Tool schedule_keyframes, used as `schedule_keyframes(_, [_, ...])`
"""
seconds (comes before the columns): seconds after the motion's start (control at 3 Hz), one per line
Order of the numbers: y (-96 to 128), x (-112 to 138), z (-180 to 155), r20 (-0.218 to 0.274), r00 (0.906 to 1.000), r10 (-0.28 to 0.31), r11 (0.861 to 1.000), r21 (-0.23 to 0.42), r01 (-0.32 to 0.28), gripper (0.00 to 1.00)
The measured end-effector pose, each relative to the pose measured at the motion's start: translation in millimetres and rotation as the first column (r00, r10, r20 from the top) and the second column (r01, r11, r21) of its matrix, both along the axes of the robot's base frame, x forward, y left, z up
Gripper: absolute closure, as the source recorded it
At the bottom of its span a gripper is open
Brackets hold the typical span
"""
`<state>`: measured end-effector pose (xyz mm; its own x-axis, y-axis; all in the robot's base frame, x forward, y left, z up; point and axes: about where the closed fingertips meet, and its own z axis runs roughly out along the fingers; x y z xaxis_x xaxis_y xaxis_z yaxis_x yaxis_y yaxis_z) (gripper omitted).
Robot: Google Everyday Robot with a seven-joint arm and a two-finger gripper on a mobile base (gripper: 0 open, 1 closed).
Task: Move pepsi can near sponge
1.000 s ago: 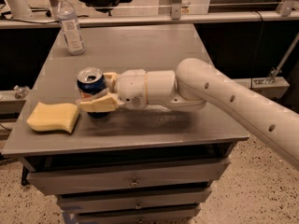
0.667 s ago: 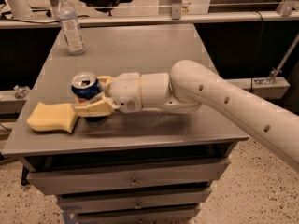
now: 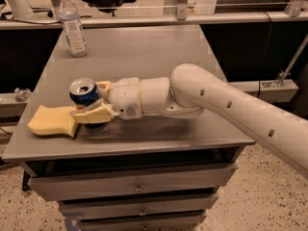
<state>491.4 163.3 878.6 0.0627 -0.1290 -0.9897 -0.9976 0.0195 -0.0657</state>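
The pepsi can [image 3: 84,94], dark blue with a silver top, stands upright at the table's front left, between my pale yellow fingers [image 3: 94,115]. My gripper [image 3: 89,101] is opening around it, reaching in from the right on the white arm. The pale yellow sponge [image 3: 52,121] lies flat at the front left corner, right next to the can; the near finger sits at its right edge.
A clear plastic water bottle [image 3: 72,25] stands at the back left of the grey table [image 3: 159,57]. Drawers [image 3: 134,189] sit below the front edge. A shelf rail runs behind the table.
My gripper has carried the can to the left, closer to the sponge. The sponge and bottle have stayed in place.
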Motion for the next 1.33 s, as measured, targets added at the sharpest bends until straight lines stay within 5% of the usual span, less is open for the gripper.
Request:
schedule_keyframes(0.67, [1.0, 0.1, -1.0, -0.016, 0.9999, 0.001, 1.000, -0.001, -0.001, 0.00])
schedule_keyframes(1.0, [-4.8, 4.9, 1.5, -0.035, 0.9994, -0.009, 1.000, 0.006, 0.010, 0.00])
schedule_keyframes(1.33, [-35.8, 27.7, 3.7, -0.064, 0.9967, -0.050, 0.999, 0.014, 0.051, 0.00])
